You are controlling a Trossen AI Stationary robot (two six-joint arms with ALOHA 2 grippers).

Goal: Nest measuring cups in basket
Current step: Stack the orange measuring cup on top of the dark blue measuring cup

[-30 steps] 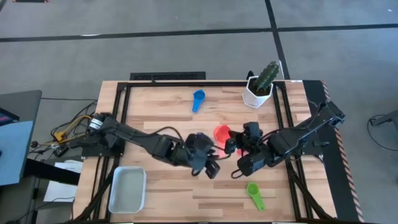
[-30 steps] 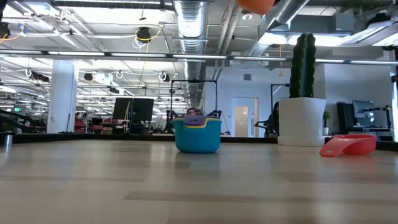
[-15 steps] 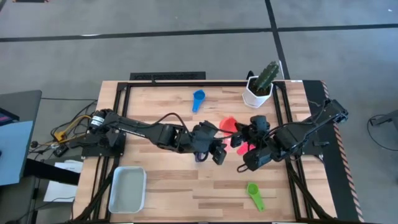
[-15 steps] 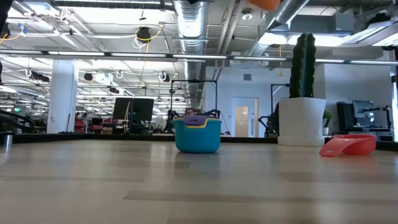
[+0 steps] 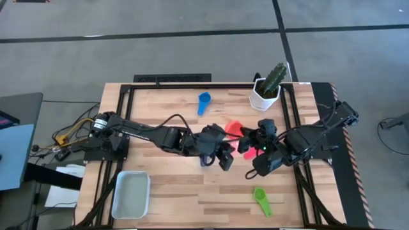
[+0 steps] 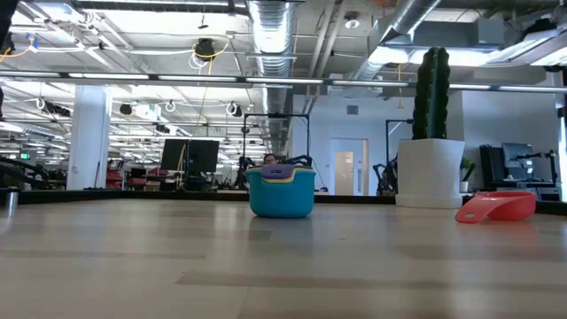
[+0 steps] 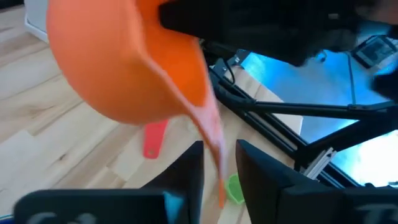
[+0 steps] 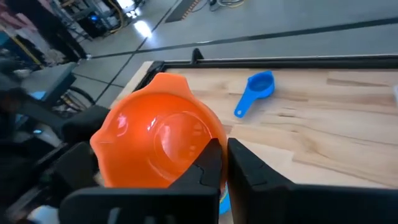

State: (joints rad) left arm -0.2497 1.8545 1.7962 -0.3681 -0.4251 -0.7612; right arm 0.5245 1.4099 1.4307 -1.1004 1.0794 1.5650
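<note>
The red-orange cup hangs in the air over the table's middle, between both grippers. My right gripper is shut on its bowl. My left gripper is open, one finger on each side of the cup's flat handle; whether they touch it, I cannot tell. The teal cup stands on its base with the purple cup nested inside. The pink cup lies tipped on the table. The blue cup and green cup lie apart. The basket sits at the near left. My right gripper pinches the red-orange cup by the rim of its bowl, on the side away from the handle. The cup is lifted clear of the table and tilted, with its hollow facing the right wrist camera and its handle slanting toward my left gripper.
A white faceted pot with a cactus stands at the far right. The blue cup lies toward the far edge, the green cup near the right near edge. Bare wood lies between the basket and the green cup.
My left gripper has moved toward the far edge and up to the red-orange cup, bringing its fingers around the handle. My right gripper has raised the cup slightly toward the far right; the cup has left the top of the low view.
</note>
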